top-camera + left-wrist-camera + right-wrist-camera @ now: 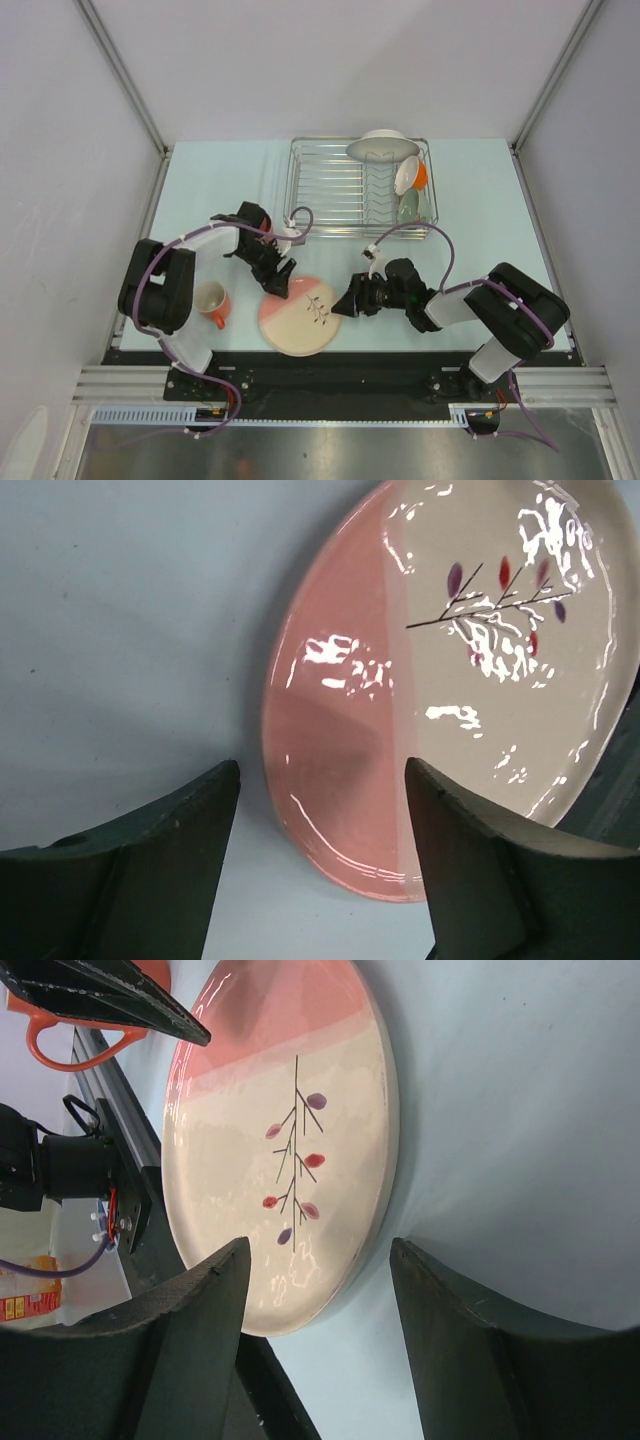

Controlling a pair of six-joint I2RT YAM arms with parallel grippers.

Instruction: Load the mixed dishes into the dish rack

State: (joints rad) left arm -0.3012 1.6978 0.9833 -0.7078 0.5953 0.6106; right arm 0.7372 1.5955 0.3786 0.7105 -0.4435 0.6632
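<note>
The pink-and-cream plate with the leaf sprig (300, 316) lies flat on the table near the front. My left gripper (278, 286) is open and empty at its far left rim; in the left wrist view the pink rim (340, 780) lies between the jaws (322, 780). My right gripper (346, 303) is open and empty at the plate's right rim, which sits between its jaws (318, 1250) over the cream half (280, 1140). The orange mug (213, 303) stands left of the plate. The wire dish rack (340, 190) holds a white dish (383, 146), an orange-and-white cup (410, 176) and a green bowl (408, 207).
The left gripper's finger (110, 995) and the mug's handle (60, 1045) show in the right wrist view beyond the plate. The table's front edge and a black rail (330, 370) run just below the plate. Grey walls enclose the table on three sides.
</note>
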